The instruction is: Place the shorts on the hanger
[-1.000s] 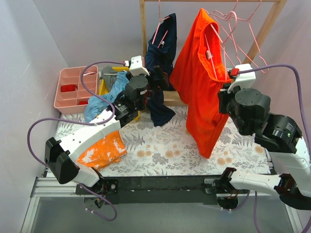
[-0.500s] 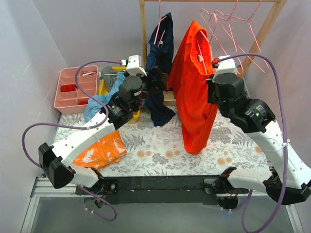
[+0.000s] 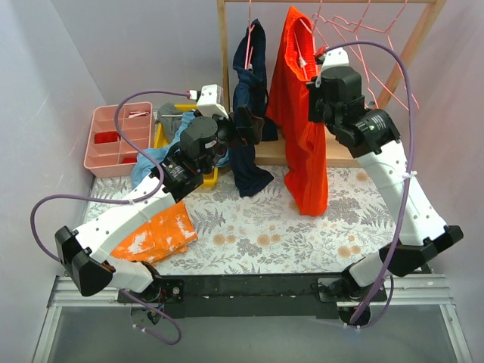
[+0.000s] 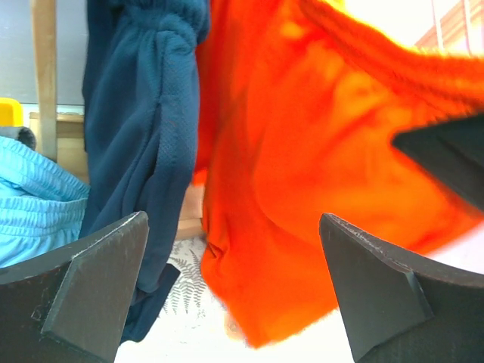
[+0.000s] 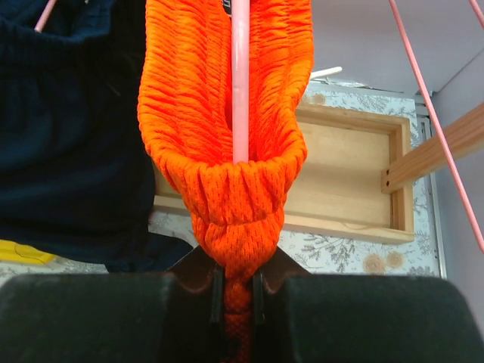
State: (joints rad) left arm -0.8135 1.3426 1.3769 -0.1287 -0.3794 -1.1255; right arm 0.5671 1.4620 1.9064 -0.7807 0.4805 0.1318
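The red-orange shorts (image 3: 301, 128) hang from their waistband at the wooden rack, their hem just above the table. A thin pink hanger (image 5: 240, 76) runs through the bunched waistband (image 5: 227, 174). My right gripper (image 3: 310, 85) is up by the rail and shut on the waistband (image 5: 237, 291) just below the pink wire. My left gripper (image 3: 255, 127) is open and empty, just left of the shorts. In the left wrist view it (image 4: 238, 295) faces the shorts (image 4: 302, 189), apart from them.
A navy garment (image 3: 253, 83) hangs left of the shorts, by the rack post (image 3: 223, 45). Spare pink hangers (image 3: 355, 19) hang to the right. The rack's wooden base (image 5: 348, 174) lies below. A pink tray (image 3: 113, 136), light blue cloth (image 3: 162, 155) and a splotched orange garment (image 3: 159, 231) sit at left.
My right arm has carried the shorts left and back toward the rack rail, beside the navy garment. The left gripper has stayed almost still and open.
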